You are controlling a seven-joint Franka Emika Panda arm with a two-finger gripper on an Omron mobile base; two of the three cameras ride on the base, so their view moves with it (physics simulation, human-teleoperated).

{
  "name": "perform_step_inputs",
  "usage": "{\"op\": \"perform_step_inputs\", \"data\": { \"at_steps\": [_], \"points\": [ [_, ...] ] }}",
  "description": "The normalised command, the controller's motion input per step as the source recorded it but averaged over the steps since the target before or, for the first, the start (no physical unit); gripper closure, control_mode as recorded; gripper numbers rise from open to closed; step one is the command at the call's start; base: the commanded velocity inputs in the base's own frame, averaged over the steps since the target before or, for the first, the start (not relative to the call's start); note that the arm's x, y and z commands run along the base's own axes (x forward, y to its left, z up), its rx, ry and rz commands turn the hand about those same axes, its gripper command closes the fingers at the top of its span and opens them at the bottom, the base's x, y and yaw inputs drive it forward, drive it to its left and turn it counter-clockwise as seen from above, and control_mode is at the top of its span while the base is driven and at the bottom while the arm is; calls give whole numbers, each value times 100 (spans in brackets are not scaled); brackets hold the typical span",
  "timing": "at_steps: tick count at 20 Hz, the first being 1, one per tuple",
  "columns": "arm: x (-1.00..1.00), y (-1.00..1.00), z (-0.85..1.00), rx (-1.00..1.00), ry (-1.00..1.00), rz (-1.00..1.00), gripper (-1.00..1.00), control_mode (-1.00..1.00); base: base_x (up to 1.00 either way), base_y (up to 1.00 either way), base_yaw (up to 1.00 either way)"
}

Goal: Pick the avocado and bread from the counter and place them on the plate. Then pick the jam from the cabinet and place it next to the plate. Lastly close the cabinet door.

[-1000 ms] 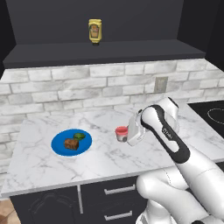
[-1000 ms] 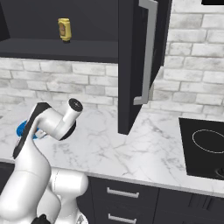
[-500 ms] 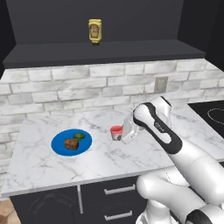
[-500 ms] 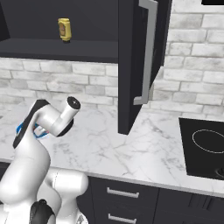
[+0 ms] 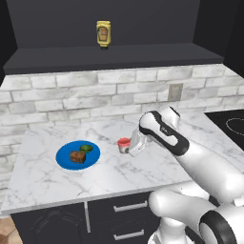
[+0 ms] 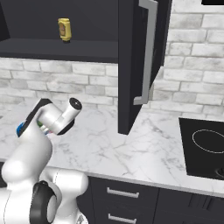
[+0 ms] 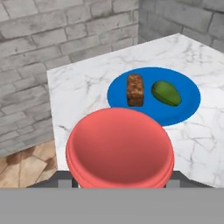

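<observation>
White marble counter (image 5: pixel 43 176) under grey brick wall. Left: blue plate (image 5: pixel 64 159) carrying bread (image 5: pixel 77 157) and avocado (image 5: pixel 86 148), side by side, not touching. Right of plate, apart from it: jam (image 5: pixel 124 144) pinched in gripper (image 5: pixel 127 148), near counter surface. Above: open cabinet (image 5: pixel 119 57), yellow bottle (image 5: pixel 103 33) on shelf. Far right: cabinet door (image 6: pixel 136 61) swung open, stovetop (image 6: pixel 205 146) beyond.

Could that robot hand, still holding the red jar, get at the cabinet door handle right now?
Probably not yet. The gripper is shut on the jam beside the plate, while the cabinet door stands open, its handle high and well off to the other side.
</observation>
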Motion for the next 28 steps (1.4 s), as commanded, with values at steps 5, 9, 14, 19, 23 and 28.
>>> {"op": "perform_step_inputs", "data": {
  "at_steps": [5,9,14,19,23,28],
  "points": [
    [25,4,-17,0,1,0,100,-100,0,0,0],
    [16,3,-19,0,0,0,100,-100,0,0,0],
    [6,7,-15,0,0,0,100,-100,0,0,0],
    [3,9,-11,0,0,0,100,-100,0,0,0],
    [2,11,-9,0,0,0,100,-100,0,0,0],
    [3,8,-9,0,0,0,100,-100,0,0,0]
  ]
}}
